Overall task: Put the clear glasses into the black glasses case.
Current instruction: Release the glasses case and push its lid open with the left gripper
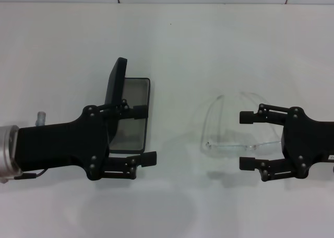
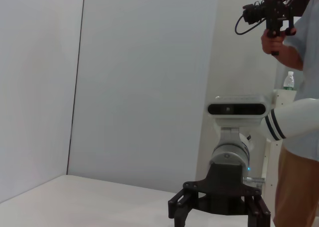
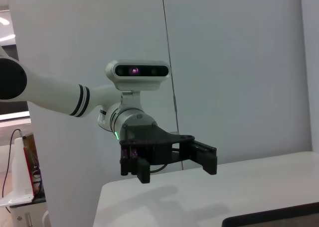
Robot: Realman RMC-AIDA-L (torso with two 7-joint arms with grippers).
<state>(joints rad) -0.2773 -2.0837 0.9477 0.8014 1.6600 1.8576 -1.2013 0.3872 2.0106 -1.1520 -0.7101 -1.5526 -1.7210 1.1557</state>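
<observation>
1. Black and matte, the glasses case [image 1: 129, 115] lies left of centre in my head view with its lid [image 1: 115, 82] swung up toward the upper left. The grey lining is exposed and I see nothing inside it.

2. The clear glasses [image 1: 229, 128] rest on the white table [image 1: 209, 39] right of centre, well apart from the case. They are outside the case, so the task's main step is not done.

3. My left gripper [image 1: 142, 134] sits at the lower left of the head view, its two fingers spread wide, one over the case's near end and one just past it. It pinches nothing. It hangs above the case without touching it.

4. My right gripper [image 1: 248, 140] sits at the lower right, fingers spread and pointing toward the glasses, straddling the near end of the frame. I judge it has not closed on them yet.

5. Progress judgement: the case is open and ready; grasping the glasses, carrying them across and laying them on the lining all remain.

6. The wrist views show mainly the opposite arm against a pale wall, plus a person with a camera [image 2: 271, 13] at the upper right of the left wrist view.
</observation>
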